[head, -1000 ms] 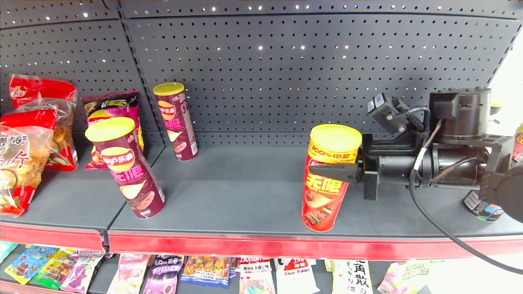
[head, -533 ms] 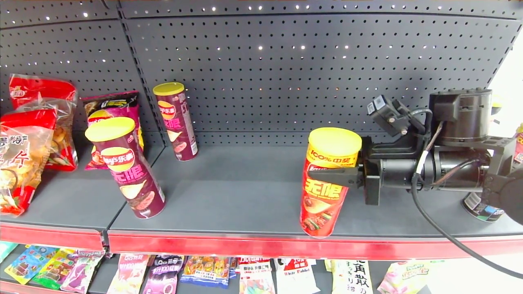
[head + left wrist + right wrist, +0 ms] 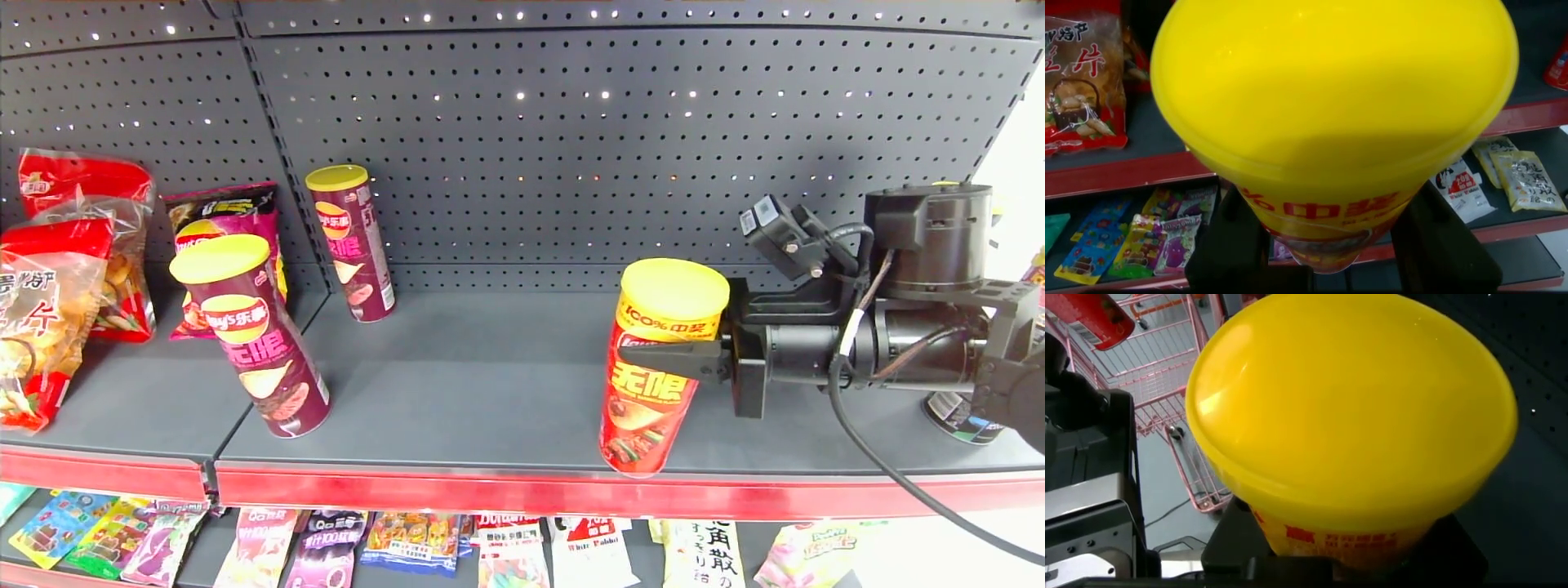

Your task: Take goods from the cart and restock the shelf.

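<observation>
A red chip can with a yellow lid point(image 3: 657, 367) leans a little, its base at the front edge of the grey shelf point(image 3: 490, 392). My right gripper point(image 3: 665, 357) reaches in from the right and is shut on the can's upper half; its wrist view has the same lid point(image 3: 1351, 433) close up above the gripper point(image 3: 1343, 555). My left gripper point(image 3: 1331, 253) is shut on a second red can with a yellow lid point(image 3: 1331, 90), held in front of the shelving, dark fingers point(image 3: 1441, 245) on either side.
Two purple cans point(image 3: 249, 335) point(image 3: 351, 241) and snack bags point(image 3: 57, 269) stand on the shelf's left part. Another can point(image 3: 963, 416) sits behind my right arm at the far right. Packets point(image 3: 408, 543) fill the lower shelf. A pink wire cart point(image 3: 1151, 384) stands behind.
My right gripper has shifted slightly right and down with the red can, so the can's base now sits closer to the shelf's front edge.
</observation>
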Motion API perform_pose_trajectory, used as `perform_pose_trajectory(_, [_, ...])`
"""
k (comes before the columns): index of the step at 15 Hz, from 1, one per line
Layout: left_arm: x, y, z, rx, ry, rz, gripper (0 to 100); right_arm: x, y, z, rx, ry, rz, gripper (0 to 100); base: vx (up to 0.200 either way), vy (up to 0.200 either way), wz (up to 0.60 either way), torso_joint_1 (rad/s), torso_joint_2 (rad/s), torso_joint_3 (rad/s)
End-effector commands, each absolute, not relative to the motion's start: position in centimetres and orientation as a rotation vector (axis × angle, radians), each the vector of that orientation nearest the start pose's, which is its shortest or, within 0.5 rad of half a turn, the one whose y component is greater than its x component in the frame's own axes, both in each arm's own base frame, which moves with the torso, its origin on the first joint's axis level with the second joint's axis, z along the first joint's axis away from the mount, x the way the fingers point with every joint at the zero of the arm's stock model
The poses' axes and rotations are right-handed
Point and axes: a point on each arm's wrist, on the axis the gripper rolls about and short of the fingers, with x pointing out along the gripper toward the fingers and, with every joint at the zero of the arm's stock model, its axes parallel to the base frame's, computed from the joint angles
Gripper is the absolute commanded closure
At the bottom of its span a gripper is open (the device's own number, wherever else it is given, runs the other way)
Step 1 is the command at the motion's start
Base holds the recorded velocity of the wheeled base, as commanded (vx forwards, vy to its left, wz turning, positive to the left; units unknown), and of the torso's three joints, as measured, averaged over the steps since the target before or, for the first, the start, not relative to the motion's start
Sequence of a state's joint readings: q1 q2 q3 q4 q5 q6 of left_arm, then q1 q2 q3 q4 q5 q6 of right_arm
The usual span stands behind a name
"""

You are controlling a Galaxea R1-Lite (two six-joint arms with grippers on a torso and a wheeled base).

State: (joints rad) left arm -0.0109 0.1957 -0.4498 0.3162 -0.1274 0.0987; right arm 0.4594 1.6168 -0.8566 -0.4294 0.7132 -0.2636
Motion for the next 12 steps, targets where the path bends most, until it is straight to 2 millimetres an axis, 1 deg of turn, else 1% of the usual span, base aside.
perform_pose_trajectory(1, [-4.2, -0.2, 16.9, 0.094, 0.054, -0.141, 100, 24.7, 13.9, 20.1, -0.185, 0.199, 1.2, 100, 0.0, 0.0, 0.0, 0.0, 0.0, 0.0])
perform_pose_trajectory(3, [-4.2, -0.2, 16.9, 0.094, 0.054, -0.141, 100, 24.7, 13.9, 20.0, -0.192, 0.186, 1.2, 100, 0.0, 0.0, 0.0, 0.0, 0.0, 0.0])
perform_pose_trajectory(4, [-4.2, -0.2, 16.9, 0.094, 0.054, -0.141, 100, 24.7, 13.9, 19.9, -0.193, 0.186, 1.201, 0, 0.0, 0.0, 0.0, 0.0, 0.0, 0.0])
perform_pose_trajectory(6, [-4.2, -0.2, 16.9, 0.095, 0.053, -0.141, 100, 24.7, 13.9, 19.6, -0.193, 0.17, 1.196, 0, 0.0, 0.0, 0.0, 0.0, 0.0, 0.0])
perform_pose_trajectory(10, [-4.2, -0.2, 16.9, 0.094, 0.054, -0.141, 100, 24.4, 13.7, 19.7, -0.194, 0.168, 1.19, 0, 0.0, 0.0, 0.0, 0.0, 0.0, 0.0])
perform_pose_trajectory(12, [-4.2, -0.2, 17.0, 0.095, 0.051, -0.141, 100, 23.6, 12.9, 19.6, -0.193, 0.177, 1.162, 0, 0.0, 0.0, 0.0, 0.0, 0.0, 0.0])
